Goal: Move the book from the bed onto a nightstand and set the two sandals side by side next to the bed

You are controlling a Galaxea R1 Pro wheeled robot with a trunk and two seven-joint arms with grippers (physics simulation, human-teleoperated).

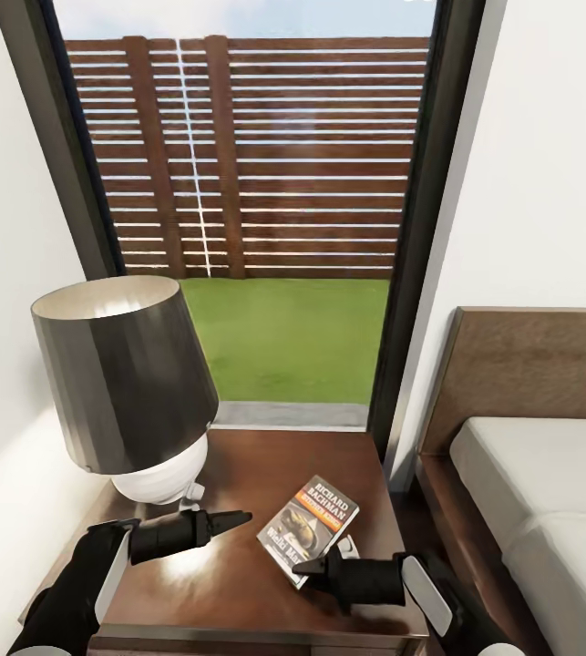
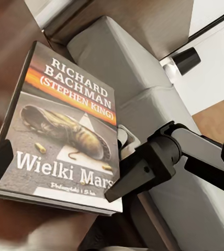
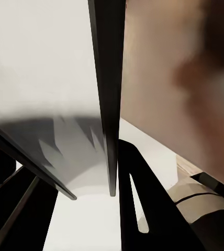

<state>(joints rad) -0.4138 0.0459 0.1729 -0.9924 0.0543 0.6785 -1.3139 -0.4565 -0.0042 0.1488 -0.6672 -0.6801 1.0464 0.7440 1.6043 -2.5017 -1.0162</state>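
The book (image 1: 309, 528) is held above the nightstand (image 1: 256, 474) beside the bed (image 1: 548, 492), near a lamp (image 1: 124, 383). The right gripper (image 1: 303, 567), jaws closed, holds it by its near edge. The left gripper (image 1: 238, 519) hovers empty; its opening cannot be told.

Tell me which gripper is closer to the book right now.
Right. The right gripper sits at the near edge of the book held above the nightstand; the left gripper is off to its left.
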